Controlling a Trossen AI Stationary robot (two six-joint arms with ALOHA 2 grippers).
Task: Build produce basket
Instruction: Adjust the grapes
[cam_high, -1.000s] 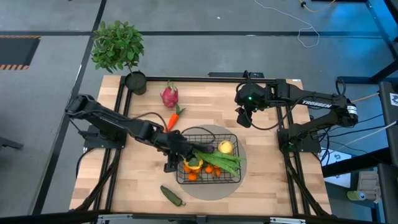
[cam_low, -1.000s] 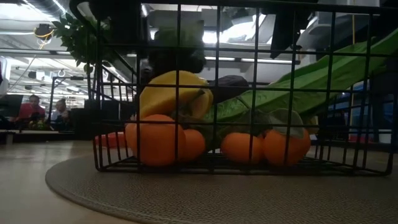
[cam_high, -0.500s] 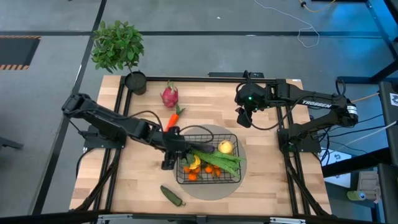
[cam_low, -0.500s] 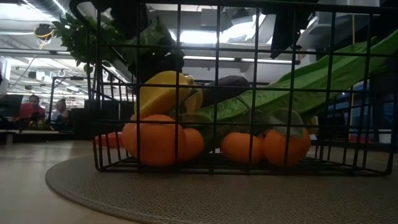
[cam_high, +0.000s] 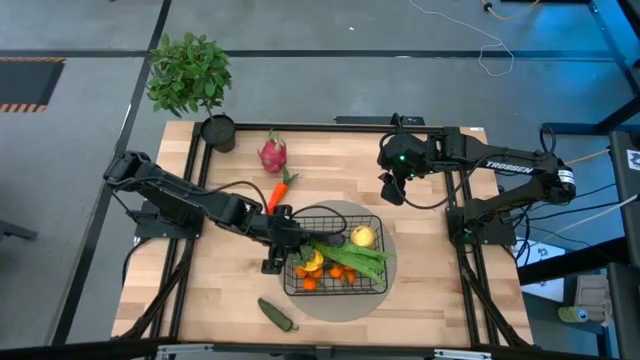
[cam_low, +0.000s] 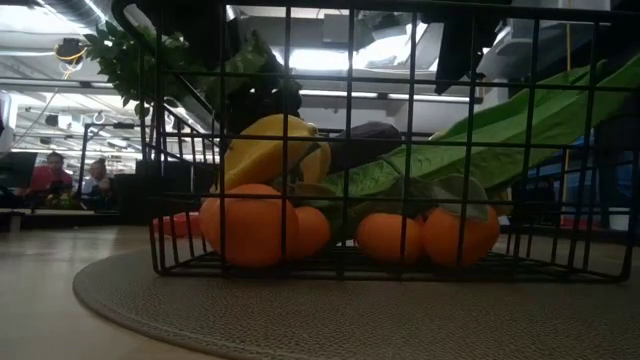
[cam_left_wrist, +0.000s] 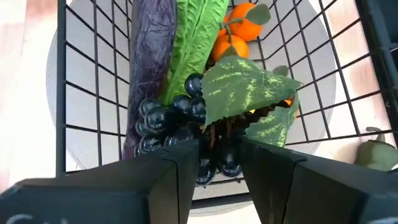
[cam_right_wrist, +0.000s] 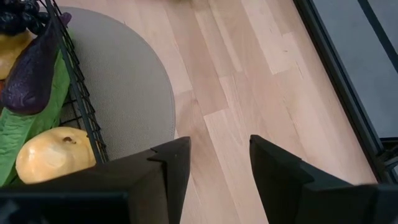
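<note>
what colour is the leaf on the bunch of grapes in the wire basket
Green with paler yellow-green streaks, attached to the dark glossy grapes; the left wrist view shows it best.

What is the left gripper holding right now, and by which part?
The left gripper holds the grapes at the stem end, over the basket. The right gripper holds nothing.

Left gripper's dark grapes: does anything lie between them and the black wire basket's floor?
Yes. Under the dark grapes in the left gripper, a purple eggplant and long green lettuce lie across the black wire-mesh basket floor.
</note>
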